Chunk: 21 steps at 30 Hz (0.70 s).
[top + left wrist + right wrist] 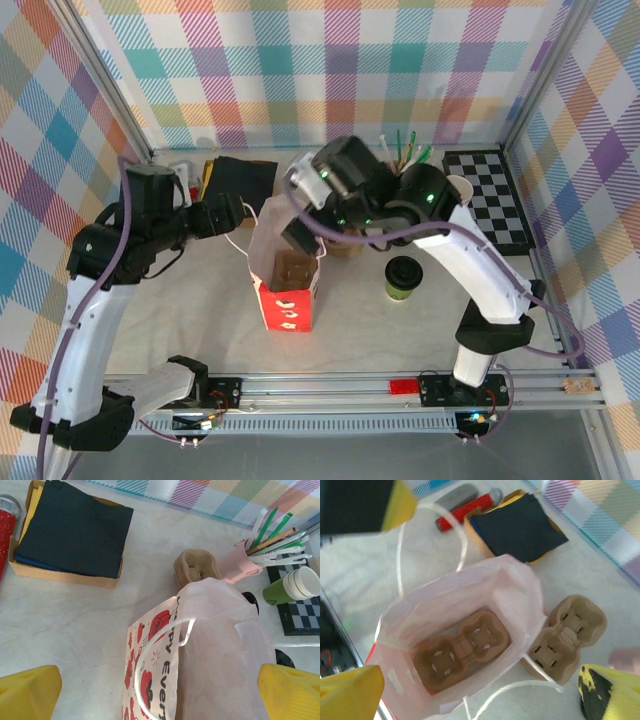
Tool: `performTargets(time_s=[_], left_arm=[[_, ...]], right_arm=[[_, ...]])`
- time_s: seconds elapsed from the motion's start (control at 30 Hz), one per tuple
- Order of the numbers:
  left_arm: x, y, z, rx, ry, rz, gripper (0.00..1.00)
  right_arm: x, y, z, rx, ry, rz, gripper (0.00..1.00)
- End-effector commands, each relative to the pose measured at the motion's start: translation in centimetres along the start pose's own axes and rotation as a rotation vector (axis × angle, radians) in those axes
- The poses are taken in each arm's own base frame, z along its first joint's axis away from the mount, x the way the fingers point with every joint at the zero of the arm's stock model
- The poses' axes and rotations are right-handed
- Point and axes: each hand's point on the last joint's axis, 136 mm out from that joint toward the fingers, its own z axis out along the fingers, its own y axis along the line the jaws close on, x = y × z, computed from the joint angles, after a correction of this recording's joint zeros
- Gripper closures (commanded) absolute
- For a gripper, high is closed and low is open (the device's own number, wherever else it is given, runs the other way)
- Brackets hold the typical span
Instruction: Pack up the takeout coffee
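Pale table (200, 320), carrier (460, 652) inside bag (470, 592), coffee (403, 277) near

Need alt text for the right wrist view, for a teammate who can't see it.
Looking down into the open paper bag, a cardboard cup carrier lies at its bottom. A second carrier sits on the table beside the bag, black napkins beyond.

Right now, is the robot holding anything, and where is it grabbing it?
Nothing is held. The left gripper and right gripper hang open by the bag; the takeout coffee stands untouched.
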Motion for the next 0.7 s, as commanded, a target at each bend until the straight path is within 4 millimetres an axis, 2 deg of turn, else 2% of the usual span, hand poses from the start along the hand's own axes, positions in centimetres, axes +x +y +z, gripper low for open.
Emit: performTargets(time_s=[0.0, 0.07, 0.2, 0.4, 0.53, 0.67], left_arm=[[-0.7, 0.1, 0.6, -0.031, 0.037, 0.089, 0.00], [-0.9, -0.2, 1.7, -0.033, 0.077, 0.122, 0.00], [-1.1, -0.3, 4.7, -0.048, 0.146, 0.151, 0.00], [0.4, -0.9, 8.4, -0.013, 0.258, 0.160, 0.03], [1.5, -1.2, 9.8, 0.008, 0.292, 0.164, 0.06], [2.7, -1.2, 11.4, 0.002, 0.331, 0.167, 0.20]], right_arm=[[0.1, -3.4, -1.5, 0.001, -0.011, 0.275, 0.01], [0.4, -5.0, -0.6, -0.006, 0.004, 0.349, 0.01], [0.8, -6.7, 2.3, -0.059, 0.047, 0.438, 0.01], [3.1, -7.0, 8.1, -0.085, 0.198, 0.460, 0.01], [4.6, -6.8, 11.3, -0.093, 0.260, 0.464, 0.01], [6.2, -7.1, 13.2, -0.063, 0.315, 0.458, 0.01]])
